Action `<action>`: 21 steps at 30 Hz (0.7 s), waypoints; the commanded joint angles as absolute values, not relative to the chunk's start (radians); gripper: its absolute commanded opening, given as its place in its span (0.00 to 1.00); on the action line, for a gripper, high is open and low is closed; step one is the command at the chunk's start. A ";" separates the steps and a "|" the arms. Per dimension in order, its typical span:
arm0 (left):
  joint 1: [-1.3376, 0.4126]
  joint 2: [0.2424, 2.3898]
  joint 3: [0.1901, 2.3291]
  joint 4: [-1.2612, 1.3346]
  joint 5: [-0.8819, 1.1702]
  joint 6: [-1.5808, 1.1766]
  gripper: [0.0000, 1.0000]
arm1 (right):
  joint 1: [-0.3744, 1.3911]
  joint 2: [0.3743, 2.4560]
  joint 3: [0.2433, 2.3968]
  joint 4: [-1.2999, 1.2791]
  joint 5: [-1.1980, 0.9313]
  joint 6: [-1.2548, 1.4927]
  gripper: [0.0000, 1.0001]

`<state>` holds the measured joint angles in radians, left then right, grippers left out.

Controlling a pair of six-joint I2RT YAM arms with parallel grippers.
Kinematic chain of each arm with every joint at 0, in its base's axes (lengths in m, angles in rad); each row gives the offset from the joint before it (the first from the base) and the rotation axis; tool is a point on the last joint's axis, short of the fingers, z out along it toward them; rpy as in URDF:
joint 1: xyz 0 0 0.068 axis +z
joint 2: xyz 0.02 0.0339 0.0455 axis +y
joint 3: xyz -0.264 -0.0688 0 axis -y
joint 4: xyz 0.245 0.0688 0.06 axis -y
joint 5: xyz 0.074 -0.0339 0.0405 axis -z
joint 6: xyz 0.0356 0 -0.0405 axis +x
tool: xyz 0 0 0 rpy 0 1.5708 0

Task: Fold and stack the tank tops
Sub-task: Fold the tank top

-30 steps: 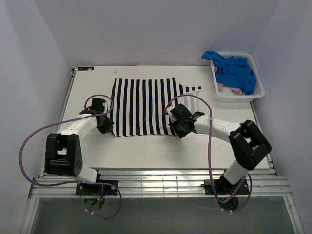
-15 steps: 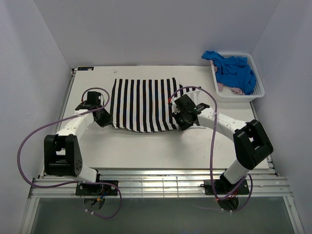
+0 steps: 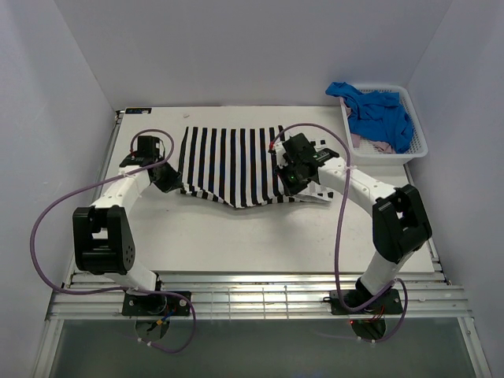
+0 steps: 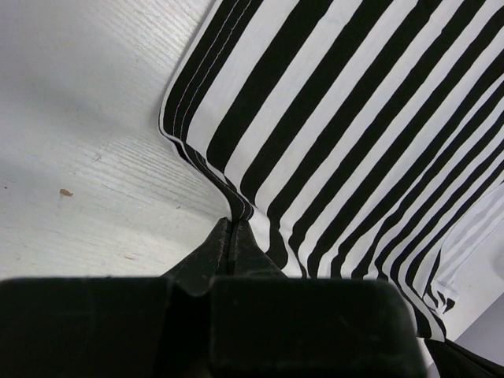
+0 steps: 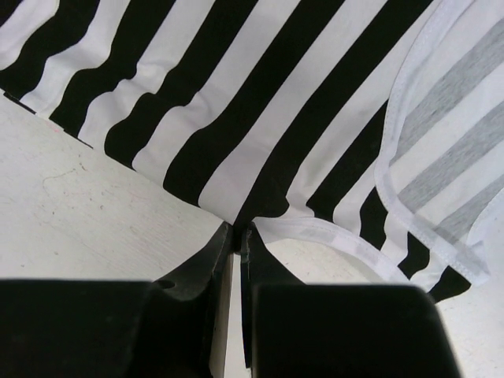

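Note:
The black-and-white striped tank top [image 3: 228, 161] lies on the white table, its near edge lifted and sagging in the middle. My left gripper [image 3: 167, 179] is shut on its near left edge; the left wrist view shows the cloth [image 4: 331, 134] pinched at my fingertips [image 4: 234, 228]. My right gripper [image 3: 293, 179] is shut on its near right edge; the right wrist view shows the striped cloth [image 5: 236, 102] clamped at my fingertips [image 5: 238, 228], with a white-bound strap [image 5: 441, 197] beside. The blue tank top [image 3: 378, 110] and a bit of the pink one [image 3: 370, 143] are in the basket.
The white lattice basket [image 3: 417, 142] stands at the table's far right corner. Grey walls close in the table on three sides. Purple cables loop over both arms.
Both grippers have moved away from the near edge toward the far side, carrying the striped top's near edge with them; the cloth now covers less of the table.

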<state>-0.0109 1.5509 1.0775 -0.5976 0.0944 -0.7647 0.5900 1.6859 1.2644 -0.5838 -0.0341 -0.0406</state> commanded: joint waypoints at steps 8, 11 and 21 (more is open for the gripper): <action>0.063 1.640 1.170 -0.574 0.130 -0.772 0.00 | 0.538 1.798 1.459 -0.658 -0.080 -0.138 0.08; 0.074 1.655 1.184 -0.566 0.133 -0.773 0.00 | 0.523 1.819 1.491 -0.658 -0.094 -0.141 0.08; 0.078 1.718 1.249 -0.552 0.163 -0.764 0.00 | 0.496 1.900 1.604 -0.672 -0.107 -0.184 0.08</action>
